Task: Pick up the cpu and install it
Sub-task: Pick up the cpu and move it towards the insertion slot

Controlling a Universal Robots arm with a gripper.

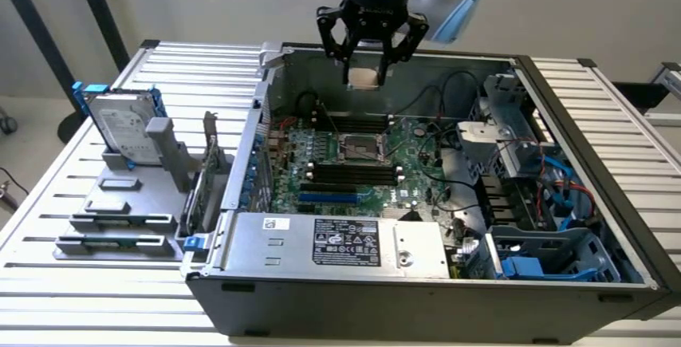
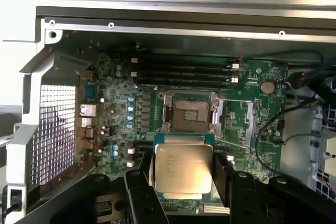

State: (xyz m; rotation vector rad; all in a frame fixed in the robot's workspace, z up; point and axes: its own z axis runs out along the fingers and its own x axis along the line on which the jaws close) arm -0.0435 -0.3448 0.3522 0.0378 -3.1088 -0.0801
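Item: cpu (image 2: 182,167); small flat chip, light, rigid, smooth metal top; underside judged fragile; best held by opposite edges. Held by gripper (image 1: 364,74), jaws clamped on its two sides, above the motherboard (image 2: 254,95).

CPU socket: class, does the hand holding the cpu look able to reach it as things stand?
Probably yes: the hand hangs with the cpu above the open case, and nothing covers the CPU socket.

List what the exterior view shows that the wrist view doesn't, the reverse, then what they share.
Exterior view: the hard drive with blue brackets standing outside the case, and the power supply. Wrist view: printing on top of the cpu, and the vent grille. Both: the claw gripping the cpu, and the empty socket.
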